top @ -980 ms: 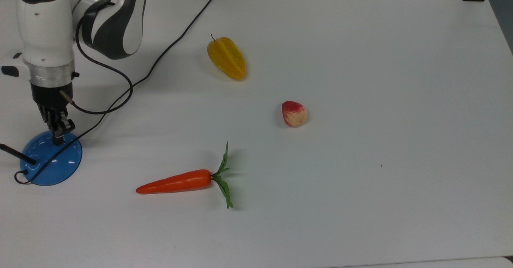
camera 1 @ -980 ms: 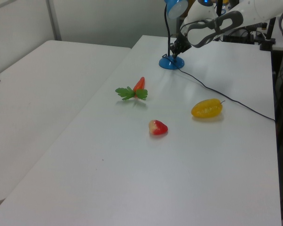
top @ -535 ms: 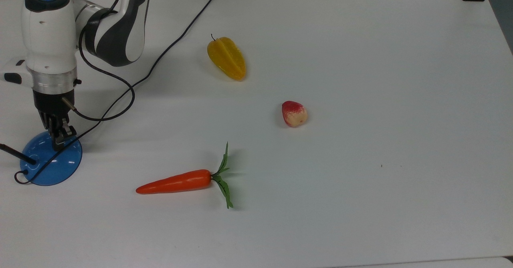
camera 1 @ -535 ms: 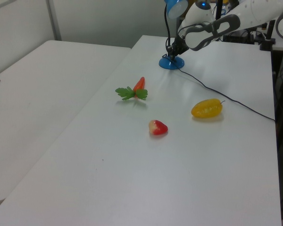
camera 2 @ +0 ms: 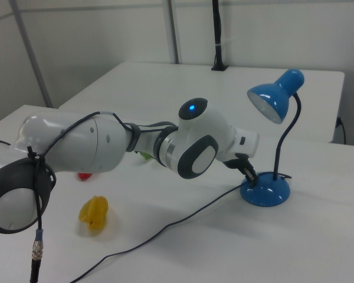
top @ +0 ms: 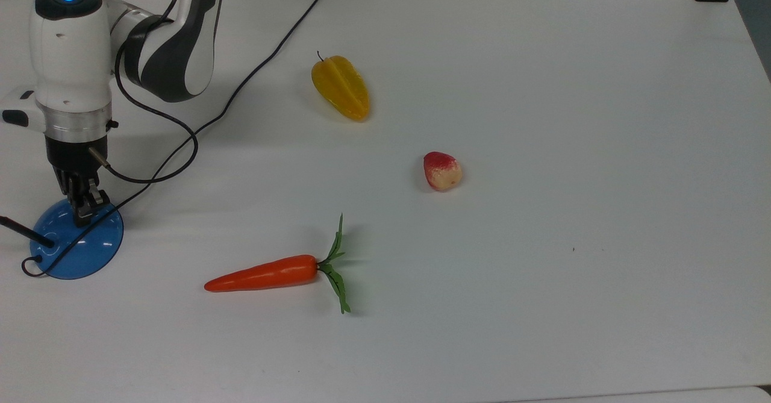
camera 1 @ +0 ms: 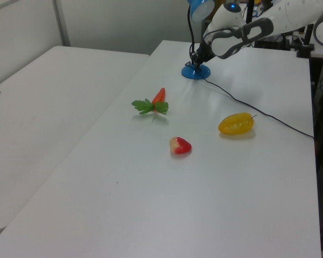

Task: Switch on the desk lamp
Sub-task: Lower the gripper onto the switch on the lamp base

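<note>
A: In the top view the claw [top: 84,205] points down at a slant with its tips on the near edge of the desk lamp [top: 76,244], over the blue base where the switch should sit. Its fingers look pressed close together with nothing between them. The cord [top: 241,84] runs up and away from the claw across the worktop [top: 542,270]; the carrot [top: 265,274], the yellow fruit [top: 341,87] and the red fruit [top: 442,171] lie well apart from the claw, toward the top view's right.

B: The left view puts the claw [camera 1: 198,58] low on the lamp's base [camera 1: 196,72], just beside the thin neck, with the shade above it.

A: The right view has the claw [camera 2: 249,174] touching the top of the base [camera 2: 265,191], on the right view's left of the neck. The shade [camera 2: 275,96] looks unlit, so the lamp seems to be off: the reach is done, while the press on the switch is probably under way or unfinished.

B: Against a second ago, in the top view the claw has shifted slightly downward on the base; the lamp and fruits lie as they did.
</note>
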You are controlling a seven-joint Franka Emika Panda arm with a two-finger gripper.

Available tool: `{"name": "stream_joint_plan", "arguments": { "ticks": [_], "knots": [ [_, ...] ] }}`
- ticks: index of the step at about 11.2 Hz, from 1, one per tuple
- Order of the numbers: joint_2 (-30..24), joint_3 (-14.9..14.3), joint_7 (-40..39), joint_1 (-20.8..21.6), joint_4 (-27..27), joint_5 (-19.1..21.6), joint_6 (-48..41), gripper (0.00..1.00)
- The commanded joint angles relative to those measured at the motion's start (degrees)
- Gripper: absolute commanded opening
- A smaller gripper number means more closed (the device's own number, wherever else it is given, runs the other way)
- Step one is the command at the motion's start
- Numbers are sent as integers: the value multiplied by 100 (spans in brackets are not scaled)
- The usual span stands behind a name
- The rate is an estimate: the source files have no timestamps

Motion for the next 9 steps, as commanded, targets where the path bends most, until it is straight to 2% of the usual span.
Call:
{"name": "stream_joint_plan", "arguments": {
  "ticks": [1, 4, 9],
  "knots": [
    [4, -63, 75, 56, 41, 19, 85, 0],
    [-216, -63, 40, 39, -134, 10, 67, 0],
    [-278, -54, -189, 21, -310, 10, 59, 0]
  ]
}}
